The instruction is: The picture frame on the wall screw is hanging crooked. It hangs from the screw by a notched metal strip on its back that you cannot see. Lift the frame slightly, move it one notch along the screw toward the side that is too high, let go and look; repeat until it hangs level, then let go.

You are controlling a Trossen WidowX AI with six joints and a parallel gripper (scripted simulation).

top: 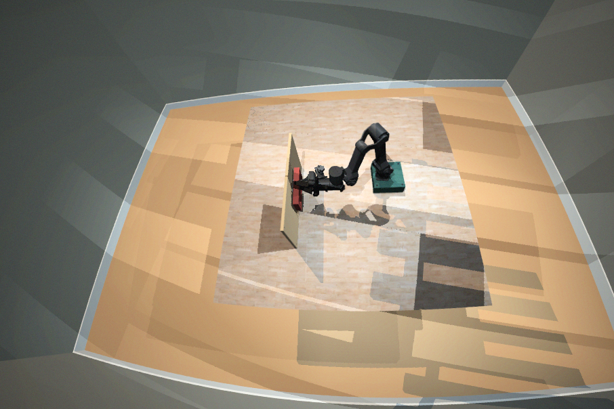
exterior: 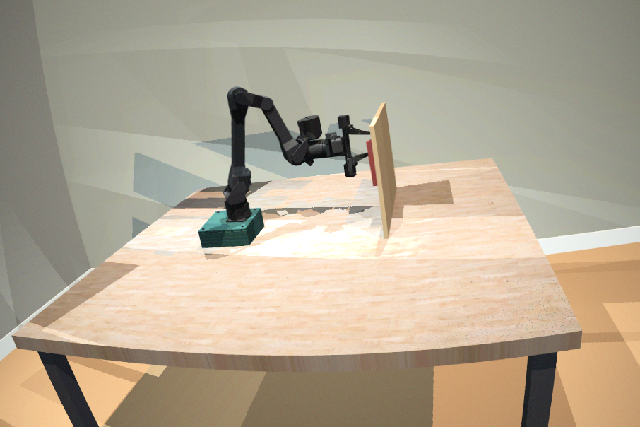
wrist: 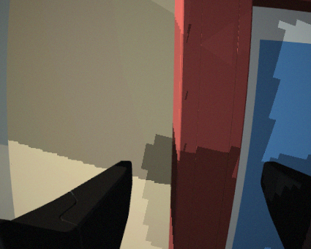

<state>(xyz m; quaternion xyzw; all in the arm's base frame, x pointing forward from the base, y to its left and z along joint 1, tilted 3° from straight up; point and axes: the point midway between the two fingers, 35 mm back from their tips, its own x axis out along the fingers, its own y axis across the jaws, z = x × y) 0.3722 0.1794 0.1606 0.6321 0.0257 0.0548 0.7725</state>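
Note:
The red picture frame (top: 297, 202) (exterior: 372, 168) (wrist: 214, 91) hangs on the front of the upright board. It has a blue picture with a pale border. My gripper (top: 295, 184) (exterior: 369, 143) (wrist: 198, 172) is open at the frame. One rail of the frame lies between the spread fingers, with room on both sides in the wrist view. In the exterior view, one finger is above the frame's top edge and the other is lower, in front of the picture. The rail's picture-side edge slants in the wrist view; the exact tilt is hard to tell. The screw and notched strip are hidden.
The thin tan board (top: 289, 210) (exterior: 385, 184) (wrist: 63, 91) stands upright on the wooden table (top: 347, 255) (exterior: 335, 297). The arm's green base (top: 389, 183) (exterior: 224, 235) is on the table, facing the board. Shadows cross the table and board.

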